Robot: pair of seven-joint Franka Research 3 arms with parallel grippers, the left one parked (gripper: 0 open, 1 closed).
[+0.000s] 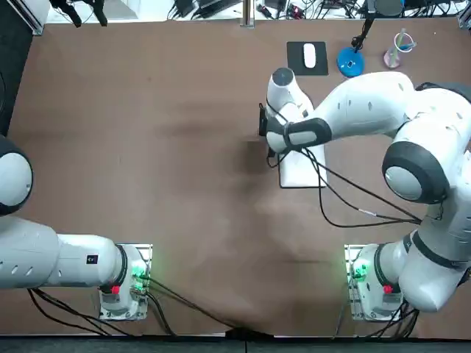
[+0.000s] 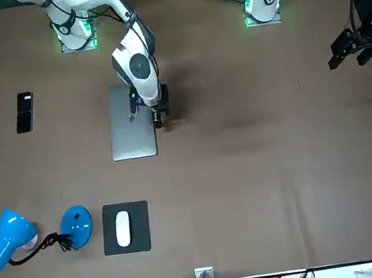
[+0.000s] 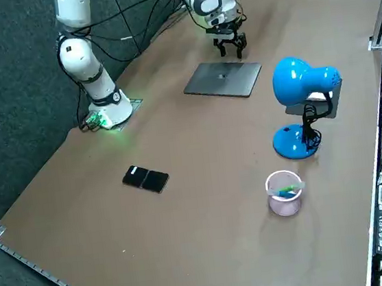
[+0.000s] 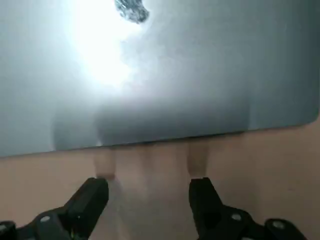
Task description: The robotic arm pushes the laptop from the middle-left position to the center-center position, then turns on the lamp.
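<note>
a robotics lab: right tool (image 3: 229, 51) low over a table (image 3: 205, 210), cables (image 1: 206, 7) behind.

I'm watching my right hand (image 2: 160, 117) hanging with fingers (image 4: 93, 199) spread, just beside the long edge of the laptop (image 2: 127, 131), on the centre side. Leftward from there the worktop (image 2: 277, 131) is lying open for a pass. Past the laptop's far end the mouse pad (image 2: 125, 227) and blue lamp (image 2: 10, 238) are blocking; the phone (image 2: 24, 111) is lying well to the right.
</note>
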